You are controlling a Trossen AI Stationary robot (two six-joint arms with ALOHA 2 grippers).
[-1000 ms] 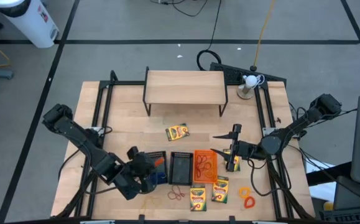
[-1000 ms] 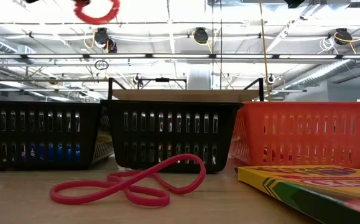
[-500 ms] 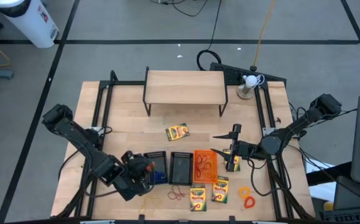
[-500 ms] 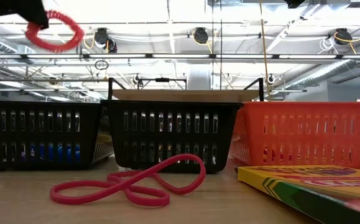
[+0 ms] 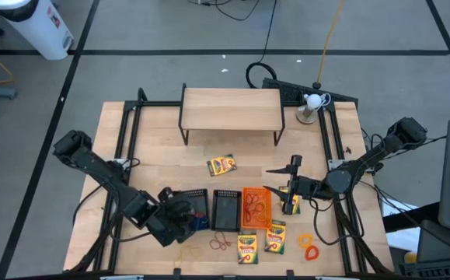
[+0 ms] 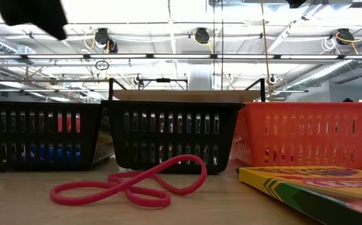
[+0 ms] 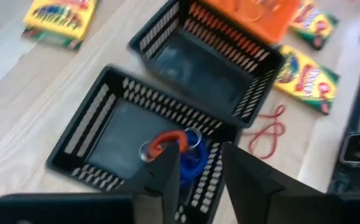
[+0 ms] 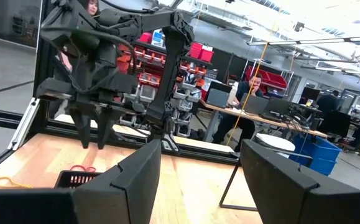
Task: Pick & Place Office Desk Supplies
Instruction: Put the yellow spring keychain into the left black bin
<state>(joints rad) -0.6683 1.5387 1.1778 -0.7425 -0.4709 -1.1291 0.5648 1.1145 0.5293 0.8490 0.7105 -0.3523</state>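
**Red wristband lands in the left black tray**

The left gripper (image 7: 198, 171) hangs directly above the left black mesh tray (image 5: 196, 211), its fingers parted with nothing between them. Below it a red coiled wristband (image 7: 165, 140) lies on the tray floor against a blue one (image 7: 191, 163), toward the tray's 5 o'clock corner. From where it hangs, the gripper looks placed to drop wristbands straight into that tray, so the wristbands seem to be gathered there.

The right gripper (image 8: 199, 180) waits near the tabletop's 3 o'clock side, fingers apart and empty, over a crayon box (image 5: 290, 199).

A red rubber band (image 6: 130, 182) rests on the tabletop at about 6 o'clock from the middle black tray (image 5: 225, 209). The orange tray (image 5: 256, 208) stands next along.
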